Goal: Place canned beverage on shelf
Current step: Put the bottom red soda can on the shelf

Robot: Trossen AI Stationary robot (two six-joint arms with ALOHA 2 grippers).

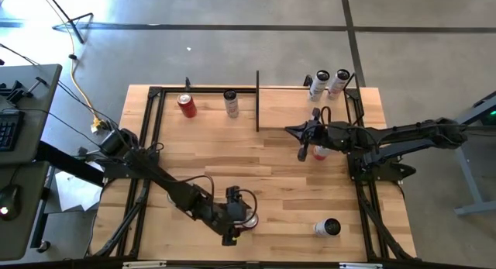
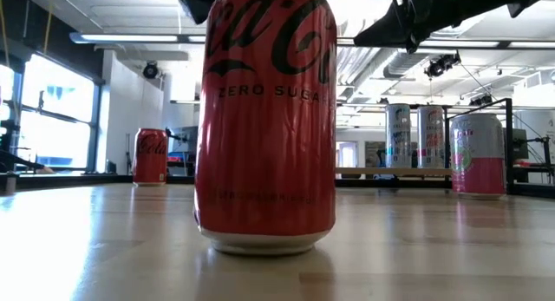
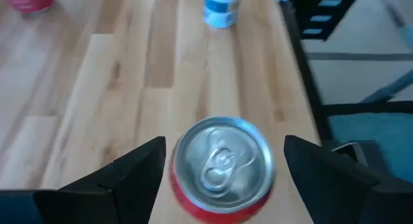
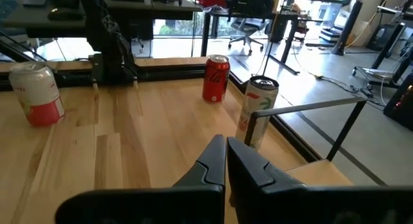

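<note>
- Left gripper (image 3: 219, 162) at bench's near edge, jaws wide, straddling upright red can (image 3: 222, 169) — lined up to grab, not yet gripping.
- Right gripper (image 4: 226, 161) jaws pinched together, empty, parked in front of shelf (image 1: 209, 114).
- Shelf sits far-right — already holds two cans.

Table centre (image 1: 263, 172) open; black plate (image 1: 257, 101) stands at shelf's left end.

— What can we read here?
— On the big red can (image 2: 265, 119) closest to us in the low view, part of the Coca-Cola script and, under it, "ZERO SUGA", cut off by the can's curve.
— Anything else?
— The smaller red can (image 2: 150, 156) farther back shows the same script, small. We cannot make out the lettering on the other cans.
</note>
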